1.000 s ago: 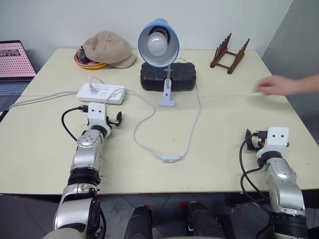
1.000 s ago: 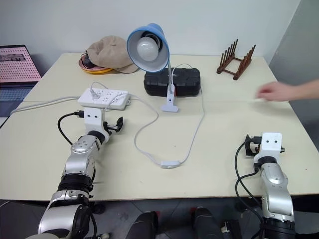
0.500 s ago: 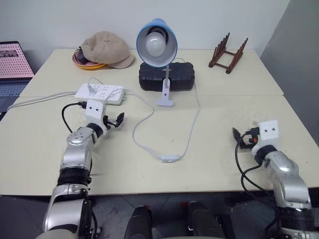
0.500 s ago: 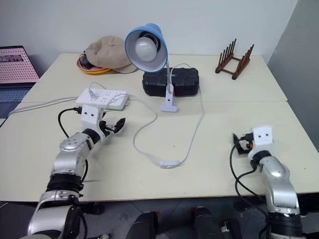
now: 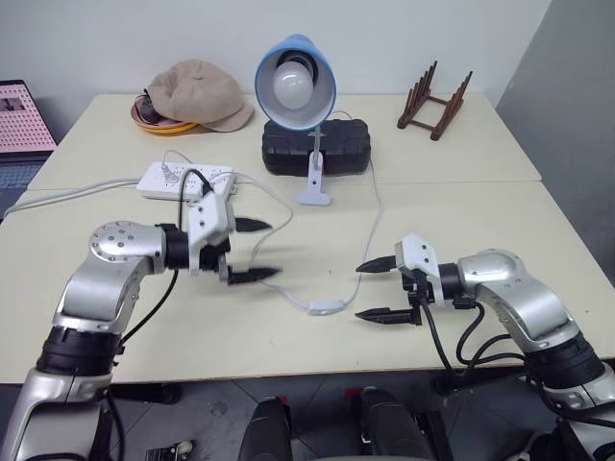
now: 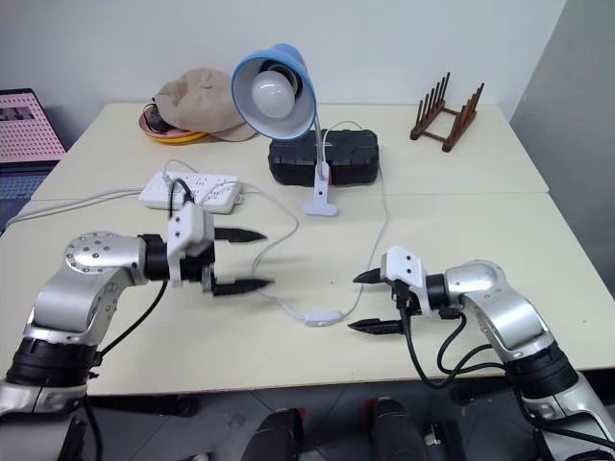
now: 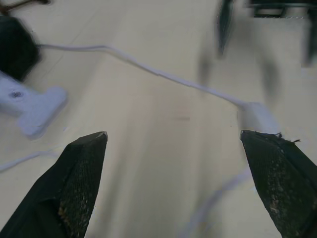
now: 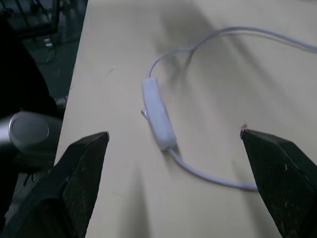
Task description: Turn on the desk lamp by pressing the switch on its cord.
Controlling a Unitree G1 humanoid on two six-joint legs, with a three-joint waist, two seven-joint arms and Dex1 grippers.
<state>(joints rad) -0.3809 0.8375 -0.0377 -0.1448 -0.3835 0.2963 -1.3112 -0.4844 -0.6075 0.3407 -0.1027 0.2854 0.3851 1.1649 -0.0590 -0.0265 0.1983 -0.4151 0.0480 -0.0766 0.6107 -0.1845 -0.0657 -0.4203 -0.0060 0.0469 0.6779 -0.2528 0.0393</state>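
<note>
Switch (image 5: 328, 307) between parted claws (unpressed)

The switch (image 5: 328, 307) lies on the table (image 5: 500, 206) between both grippers, the desk lamp (image 5: 296, 82) behind it.

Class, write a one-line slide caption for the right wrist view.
Open right gripper hovers above the cord switch on the table.

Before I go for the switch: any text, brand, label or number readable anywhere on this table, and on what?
None can be read.
Laptop screen at the table's left edge: pink page of dots or rows, too small to read.
Power strip, black case, desk lamp and switch: no legible marking.
</note>
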